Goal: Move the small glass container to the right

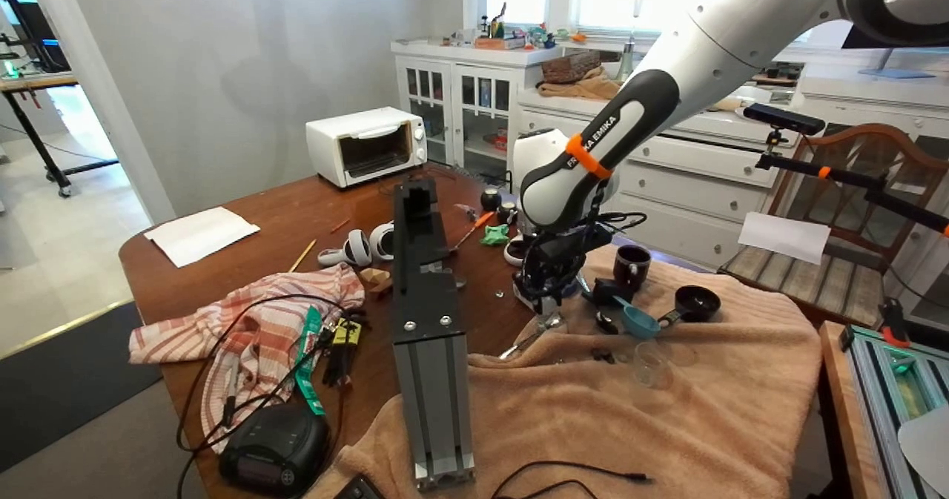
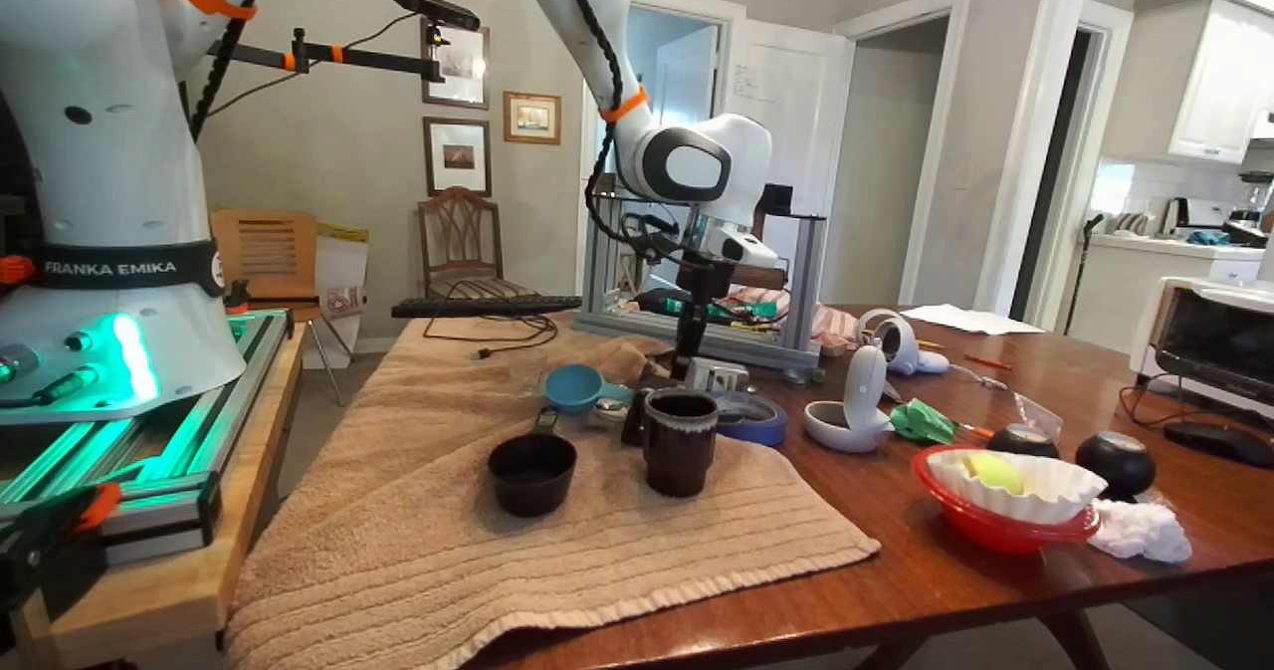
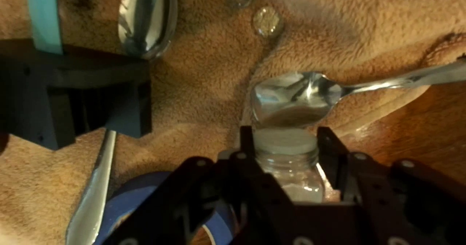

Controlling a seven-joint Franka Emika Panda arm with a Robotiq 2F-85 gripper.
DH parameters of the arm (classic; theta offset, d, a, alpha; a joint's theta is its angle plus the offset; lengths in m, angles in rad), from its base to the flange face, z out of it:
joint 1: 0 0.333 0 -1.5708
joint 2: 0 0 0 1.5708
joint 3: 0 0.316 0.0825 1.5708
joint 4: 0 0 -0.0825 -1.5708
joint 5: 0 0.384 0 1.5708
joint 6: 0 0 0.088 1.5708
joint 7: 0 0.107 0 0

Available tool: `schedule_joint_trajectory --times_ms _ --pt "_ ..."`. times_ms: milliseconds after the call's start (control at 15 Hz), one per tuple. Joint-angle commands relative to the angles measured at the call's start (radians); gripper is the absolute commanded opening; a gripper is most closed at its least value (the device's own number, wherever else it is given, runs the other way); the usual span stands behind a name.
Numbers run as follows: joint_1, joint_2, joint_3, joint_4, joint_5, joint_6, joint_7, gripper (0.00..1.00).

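The small glass container (image 3: 296, 172) is a clear jar with a pale grey lid (image 3: 285, 141), seen in the wrist view. It sits between the two black fingers of my gripper (image 3: 284, 137), which touch the lid on both sides. The lid is near the fingertips; the lower body is partly hidden by the gripper. In both exterior views the gripper (image 1: 547, 302) (image 2: 687, 363) points down low over the edge of the tan towel (image 1: 593, 425). The container cannot be made out clearly there.
A spoon (image 3: 295, 99) lies just beyond the lid. Another spoon (image 3: 147, 19), a black block (image 3: 91, 88) and blue tape (image 3: 127, 197) are beside the gripper. A mug (image 2: 680, 441), black scoop (image 2: 532, 473) and blue scoop (image 2: 574, 388) stand nearby. A metal frame (image 1: 434, 380) rises close by.
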Motion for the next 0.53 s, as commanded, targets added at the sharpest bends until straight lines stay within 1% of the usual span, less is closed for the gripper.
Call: schedule_joint_trajectory --times_ms 0,267,467 --pt "0.029 -0.021 -0.023 0.081 -0.062 -0.239 0.035 0.21" --pt "0.016 0.013 0.0 0.205 -0.123 -0.449 -0.045 0.21" --pt "0.023 0.053 0.0 0.277 -0.186 -0.544 -0.082 0.21"
